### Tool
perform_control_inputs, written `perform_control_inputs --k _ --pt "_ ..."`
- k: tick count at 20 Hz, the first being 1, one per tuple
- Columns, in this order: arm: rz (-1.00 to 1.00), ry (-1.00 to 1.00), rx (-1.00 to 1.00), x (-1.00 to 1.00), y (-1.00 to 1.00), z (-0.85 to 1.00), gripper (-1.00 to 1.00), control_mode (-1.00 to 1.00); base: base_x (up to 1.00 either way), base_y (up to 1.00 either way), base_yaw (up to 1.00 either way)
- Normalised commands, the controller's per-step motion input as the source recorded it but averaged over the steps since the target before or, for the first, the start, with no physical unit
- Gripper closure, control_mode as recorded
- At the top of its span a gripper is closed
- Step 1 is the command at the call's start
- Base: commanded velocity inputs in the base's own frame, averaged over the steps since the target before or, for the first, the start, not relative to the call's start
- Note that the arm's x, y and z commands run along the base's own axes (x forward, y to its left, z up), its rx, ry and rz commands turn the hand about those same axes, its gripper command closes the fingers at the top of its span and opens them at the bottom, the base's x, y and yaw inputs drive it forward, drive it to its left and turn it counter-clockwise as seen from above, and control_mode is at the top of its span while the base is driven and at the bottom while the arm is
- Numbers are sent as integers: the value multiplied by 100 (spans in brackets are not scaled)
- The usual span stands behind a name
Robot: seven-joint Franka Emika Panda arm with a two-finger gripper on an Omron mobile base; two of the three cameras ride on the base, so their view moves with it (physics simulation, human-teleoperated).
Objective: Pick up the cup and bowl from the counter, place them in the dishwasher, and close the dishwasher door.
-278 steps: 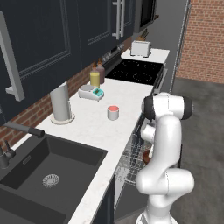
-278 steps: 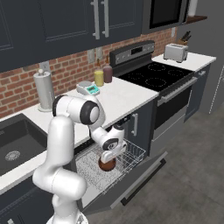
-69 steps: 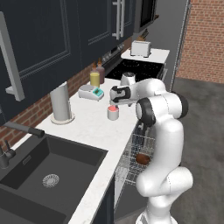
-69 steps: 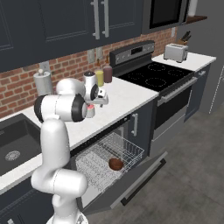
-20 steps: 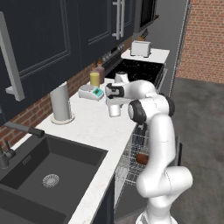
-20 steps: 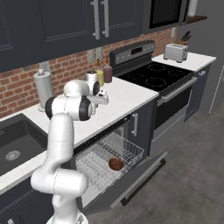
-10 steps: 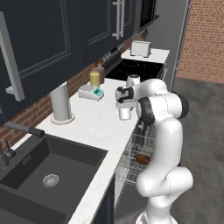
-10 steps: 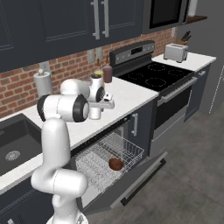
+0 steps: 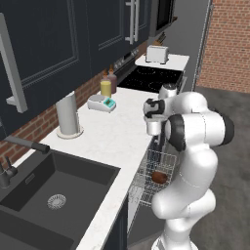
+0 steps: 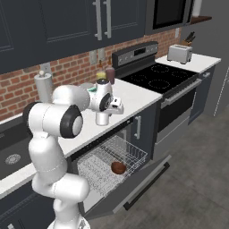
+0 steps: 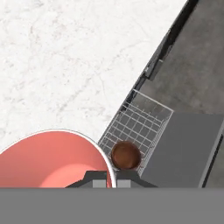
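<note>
The hand view looks down on the white counter (image 11: 65, 65). The cup (image 11: 52, 159), pink inside, is at the bottom, its rim between the two dark finger tips (image 11: 92, 178). Beyond the counter edge the brown bowl (image 11: 126, 155) lies in the wire rack (image 11: 140, 120), beside the open grey dishwasher door (image 11: 183, 148).

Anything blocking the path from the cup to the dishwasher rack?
Nothing visible. The hand holds the cup at the counter edge, the door is down, and the rack is pulled out below. The bowl takes one spot near the rack's front; the rest looks free.
</note>
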Motion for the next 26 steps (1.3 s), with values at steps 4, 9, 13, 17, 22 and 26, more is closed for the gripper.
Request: perform_control_inputs --k 4,9,13,17,22,26 --pt "0 -14 0 -70 -47 40 100 -100 0 0 0" --pt "0 -4 0 -66 -57 7 100 -100 0 0 0" --pt "1 -2 0 -44 -47 0 100 -100 0 0 0" --pt "7 -11 4 -31 -29 0 100 -100 0 0 0" --pt "11 -9 7 -17 -15 -7 100 -100 0 0 0" --pt "16 0 9 0 -5 -12 100 -100 0 0 0"
